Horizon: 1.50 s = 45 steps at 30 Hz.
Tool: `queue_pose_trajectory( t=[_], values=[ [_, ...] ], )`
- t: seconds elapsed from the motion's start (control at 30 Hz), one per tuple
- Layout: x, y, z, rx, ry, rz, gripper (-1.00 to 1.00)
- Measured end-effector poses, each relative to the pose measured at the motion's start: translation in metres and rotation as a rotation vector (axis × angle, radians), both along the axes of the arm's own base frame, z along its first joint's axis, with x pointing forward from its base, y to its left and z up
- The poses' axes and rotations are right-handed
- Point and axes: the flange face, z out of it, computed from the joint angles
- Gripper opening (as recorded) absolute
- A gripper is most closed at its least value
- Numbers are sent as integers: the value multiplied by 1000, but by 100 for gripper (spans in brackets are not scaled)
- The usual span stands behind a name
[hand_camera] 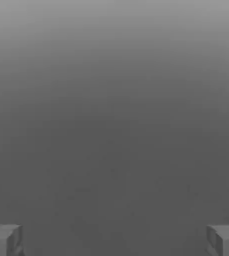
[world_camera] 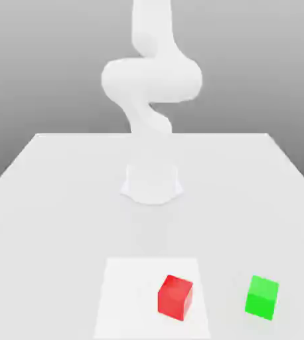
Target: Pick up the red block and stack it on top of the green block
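Beyond the spread fingers: plain grey backdrop
Gripper point(hand_camera: 115, 241): released, fingertips wide apart
Away from the hand: red block point(world_camera: 175, 297), green block point(world_camera: 262, 297), well apart

Arm point(world_camera: 152, 80) upright at the far side of the scene, roughly centered L/R, base point(world_camera: 152, 186) at the bottom. Links run up w/ a wide bulge partway, narrower section below it. Gripper point(hand_camera: 114, 241) seen in hand view: fingers point(hand_camera: 221, 240) wide apart, nothing btwn them.
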Motion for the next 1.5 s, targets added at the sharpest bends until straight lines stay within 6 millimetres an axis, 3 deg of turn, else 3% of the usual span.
queue_pose_trajectory(
  t=[0.2,0.4,0.57,0.73,0.93,0.97,1.17,1.37,1.4,1.5],
  values=[
    [64,10,-120,15,191,-107,0],
    [90,15,-246,48,373,-200,0],
    [86,21,-348,92,524,-271,0],
    [60,33,-439,151,674,-336,0],
    [54,35,-513,167,704,-352,0],
    [53,35,-520,167,705,-352,-100],
    [53,36,-523,167,703,-352,-100],
    [54,35,-468,167,703,-352,-100],
    [54,45,-459,161,705,-339,-100],
    [54,119,-439,125,711,-239,-100]
  ],
)
